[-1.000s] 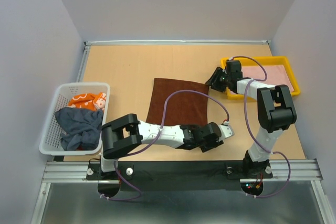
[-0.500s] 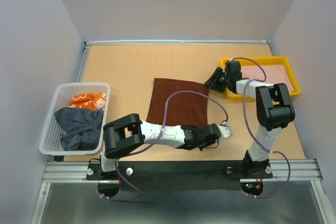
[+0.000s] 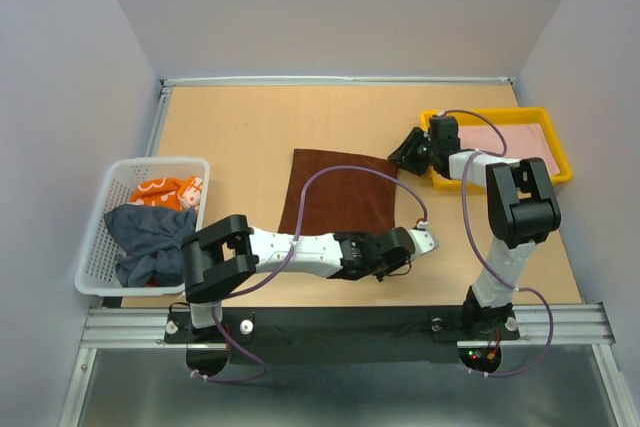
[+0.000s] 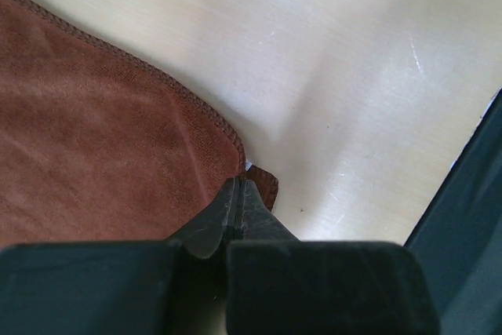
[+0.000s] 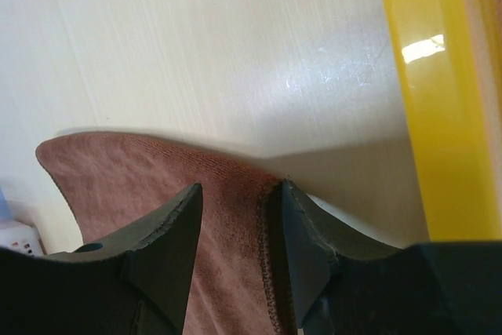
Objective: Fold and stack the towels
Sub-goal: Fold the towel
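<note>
Rust-brown terry, pinched. The left gripper has its fingers pressed together on the near-right corner of the brown towel, low centre of the left wrist view. A small tab of hemmed corner pokes out past the tips, so the bite looks shallow to me, corner only.

The right gripper is the opposite case. Its fingers stand apart, about half spread, straddling the towel's far-right edge at the bottom of the right wrist view. Cloth sits between them, but I see no clamp on it.

Outward from there, the towel lies spread flat on the wooden table, centre of the top view, one layer, not folded yet. The yellow tray is just beside the right gripper, upper right, with something pink lying in it. The white basket is at the left edge, well apart, holding a navy towel and an orange patterned towel, both bunched.

Handling, my read: light, limp, plush pile, so grippy between the pads, not slippery, nothing fragile. It will sag wherever it is unsupported, so one corner alone would drag the rest. I would take both right-hand corners on the stitched hem, where the cloth is thickest, and lift them together so the edge keeps straight. The risk is the thin corner bite slipping out.
</note>
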### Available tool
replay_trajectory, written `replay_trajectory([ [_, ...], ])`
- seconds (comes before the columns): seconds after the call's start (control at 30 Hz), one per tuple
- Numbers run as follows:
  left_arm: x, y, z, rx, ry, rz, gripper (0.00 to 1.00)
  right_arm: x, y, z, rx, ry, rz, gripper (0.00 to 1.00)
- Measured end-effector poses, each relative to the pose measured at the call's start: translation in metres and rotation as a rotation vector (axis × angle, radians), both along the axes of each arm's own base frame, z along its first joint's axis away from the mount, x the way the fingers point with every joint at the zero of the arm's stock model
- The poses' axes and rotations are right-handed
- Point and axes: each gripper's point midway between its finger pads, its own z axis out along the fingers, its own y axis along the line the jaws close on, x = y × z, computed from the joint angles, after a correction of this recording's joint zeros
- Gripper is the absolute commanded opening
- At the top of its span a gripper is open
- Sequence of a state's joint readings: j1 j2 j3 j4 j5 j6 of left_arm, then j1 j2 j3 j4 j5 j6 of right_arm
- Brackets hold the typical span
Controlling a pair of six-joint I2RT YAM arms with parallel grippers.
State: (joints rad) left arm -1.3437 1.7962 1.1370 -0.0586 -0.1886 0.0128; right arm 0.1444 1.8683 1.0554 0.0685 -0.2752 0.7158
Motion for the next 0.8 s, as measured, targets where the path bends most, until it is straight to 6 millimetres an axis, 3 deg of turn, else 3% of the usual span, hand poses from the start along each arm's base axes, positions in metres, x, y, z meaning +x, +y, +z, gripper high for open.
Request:
replay_trajectory([
  [0.53, -0.003, 0.003, 0.001, -0.007, 0.031, 0.029, 0.0, 0.003, 0.009, -0.001, 0.053, -0.012, 0.019, 0.5],
  [0.8, -0.002, 0.003, 0.001, -0.006, 0.026, 0.038, 0.0, -0.012, 0.006, 0.002, 0.062, -0.001, -0.002, 0.51],
])
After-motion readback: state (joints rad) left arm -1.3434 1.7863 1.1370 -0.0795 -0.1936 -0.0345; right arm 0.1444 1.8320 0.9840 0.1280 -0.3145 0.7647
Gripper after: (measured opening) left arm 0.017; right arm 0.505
